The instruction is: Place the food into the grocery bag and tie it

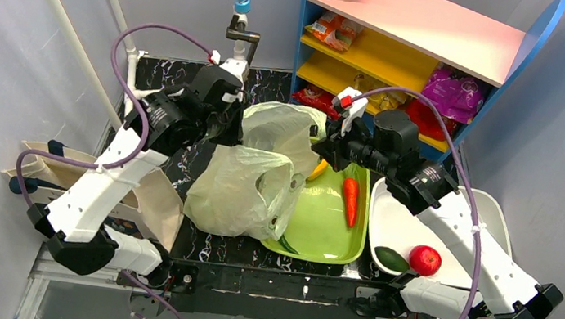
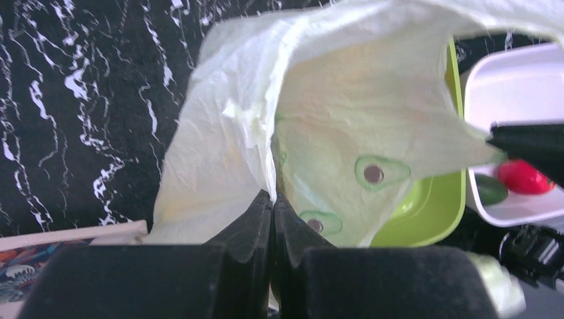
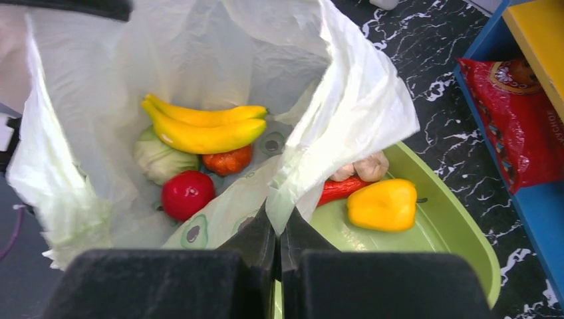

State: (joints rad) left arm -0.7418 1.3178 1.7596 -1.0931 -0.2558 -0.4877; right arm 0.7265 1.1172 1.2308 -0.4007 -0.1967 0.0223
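The pale-green grocery bag stands between my arms, its mouth pulled open. My left gripper is shut on the bag's left rim. In the top view it sits at the bag's far left. My right gripper is shut on the right rim, over the tray's back edge. Inside the bag lie yellow bananas, a green cabbage, an orange-red tomato and a round red fruit.
A green tray right of the bag holds a carrot, a yellow pepper, a red chili and garlic. A white tray holds a red fruit. A shelf with snack packets stands behind; a beige tote lies left.
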